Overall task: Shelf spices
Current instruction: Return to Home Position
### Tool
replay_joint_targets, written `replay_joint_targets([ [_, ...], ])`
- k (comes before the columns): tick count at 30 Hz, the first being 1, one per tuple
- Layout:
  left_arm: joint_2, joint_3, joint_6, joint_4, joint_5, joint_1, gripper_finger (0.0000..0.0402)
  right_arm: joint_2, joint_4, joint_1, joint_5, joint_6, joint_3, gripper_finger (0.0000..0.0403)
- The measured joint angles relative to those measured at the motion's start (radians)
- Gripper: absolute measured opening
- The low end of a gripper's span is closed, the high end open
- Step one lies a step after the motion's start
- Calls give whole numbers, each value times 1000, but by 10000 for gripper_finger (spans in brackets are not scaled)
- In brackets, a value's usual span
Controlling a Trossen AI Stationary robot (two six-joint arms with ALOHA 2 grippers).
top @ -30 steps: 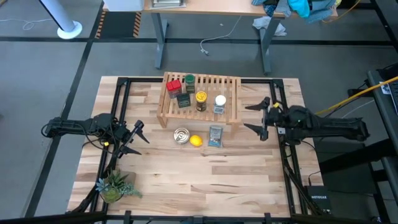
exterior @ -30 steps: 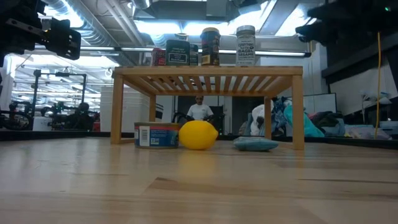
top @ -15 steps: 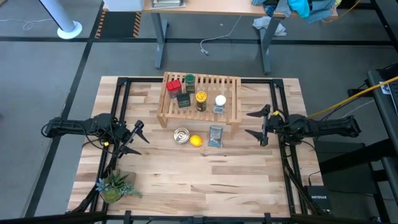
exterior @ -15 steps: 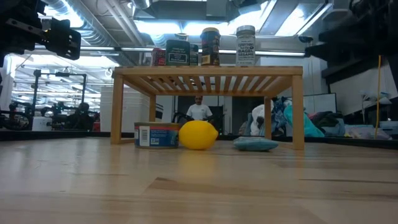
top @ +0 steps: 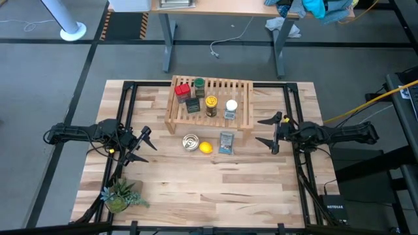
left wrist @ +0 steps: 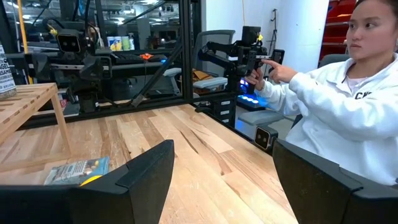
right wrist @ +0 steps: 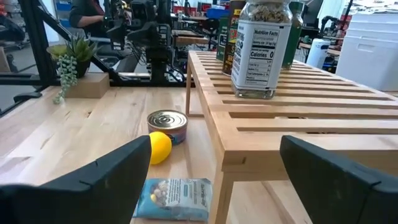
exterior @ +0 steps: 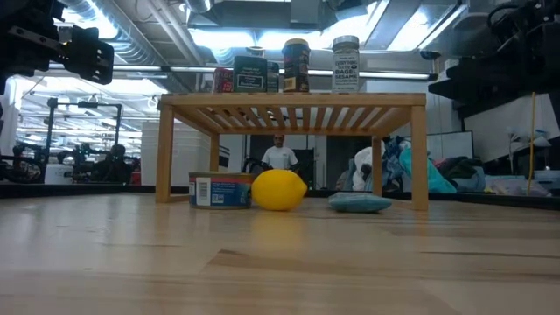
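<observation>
The light-wood slatted shelf (top: 210,104) stands on its legs at the table's far middle. All five spices stand on its top: red tin (top: 182,90), green-lidded jar (top: 198,84), dark grey tin (top: 192,105), yellow-lidded jar (top: 211,103) and white-lidded jar (top: 231,107). In the right wrist view the white-lidded jar (right wrist: 258,50) stands upright on the slats. My right gripper (top: 266,131) is open, right of the shelf and apart from it. My left gripper (top: 144,144) is open too, waiting near the table's left edge.
In front of the shelf lie a silver round tin (top: 190,141), a lemon (top: 205,147) and a flat blue packet (top: 226,142). A small potted plant (top: 121,194) stands at the near left corner. A person in a white top (left wrist: 336,93) sits beyond the table's near edge.
My right gripper has moved a little toward the table's near edge and has come down; it stays open. The spices and the shelf have kept still.
</observation>
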Motion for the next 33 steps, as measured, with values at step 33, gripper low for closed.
replay_joint_targets([
  [33, 0, 0, 0, 0, 0, 0, 266, 0, -98, 0, 27, 68, 0, 363],
])
